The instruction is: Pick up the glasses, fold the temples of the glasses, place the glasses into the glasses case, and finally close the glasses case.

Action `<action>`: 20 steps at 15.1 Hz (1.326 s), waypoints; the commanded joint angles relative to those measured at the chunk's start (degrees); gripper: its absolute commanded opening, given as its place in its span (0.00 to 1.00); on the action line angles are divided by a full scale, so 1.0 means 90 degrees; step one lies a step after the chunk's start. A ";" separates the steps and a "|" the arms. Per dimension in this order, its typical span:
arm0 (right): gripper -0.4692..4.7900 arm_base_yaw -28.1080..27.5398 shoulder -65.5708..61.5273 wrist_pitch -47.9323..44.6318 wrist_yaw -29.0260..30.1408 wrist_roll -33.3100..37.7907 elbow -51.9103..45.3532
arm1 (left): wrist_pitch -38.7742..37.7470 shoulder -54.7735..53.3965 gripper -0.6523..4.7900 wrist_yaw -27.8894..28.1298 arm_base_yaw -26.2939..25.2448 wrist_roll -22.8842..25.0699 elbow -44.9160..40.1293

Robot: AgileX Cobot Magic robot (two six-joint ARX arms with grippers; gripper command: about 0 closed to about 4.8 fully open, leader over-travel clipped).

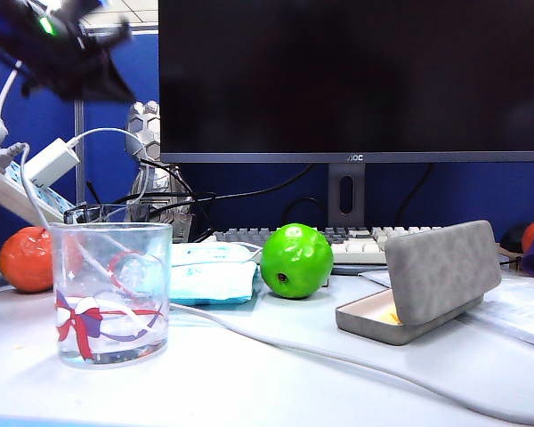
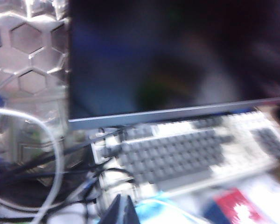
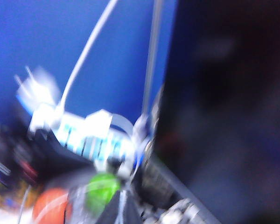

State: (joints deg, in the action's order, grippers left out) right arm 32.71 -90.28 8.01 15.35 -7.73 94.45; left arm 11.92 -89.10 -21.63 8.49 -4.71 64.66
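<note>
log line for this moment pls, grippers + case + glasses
left gripper: shut, empty, raised | right gripper: shut, empty | glasses case: open on table | glasses: not visible

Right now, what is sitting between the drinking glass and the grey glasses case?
In the exterior view, a light-blue tissue pack and a green apple sit between the drinking glass and the glasses case.

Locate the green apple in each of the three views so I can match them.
Exterior view: green apple sits mid-table, between the tissue pack and the open grey case.
Left wrist view: not in it.
Right wrist view: blurred green blob near the gripper tips.
Shared landmark: the dark monitor.
</note>
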 commanded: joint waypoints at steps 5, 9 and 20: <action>0.09 0.0012 0.0493 0.0075 -0.0015 0.0243 0.0022 | 0.1625 -0.1574 0.86 0.0984 0.0651 -0.1491 0.0041; 0.09 0.0015 0.0532 0.0474 0.0007 0.0240 0.0022 | 0.2356 -0.2113 0.85 0.1396 0.0780 -0.2460 0.0102; 0.09 0.0015 0.0554 0.0561 0.0024 0.0238 0.0022 | 0.1222 -0.2837 0.64 0.1722 0.0877 -0.2523 0.1627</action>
State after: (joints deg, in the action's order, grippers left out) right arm 32.75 -85.69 13.65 15.25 -5.78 94.43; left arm 22.85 -114.76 -6.50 16.32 -27.79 79.13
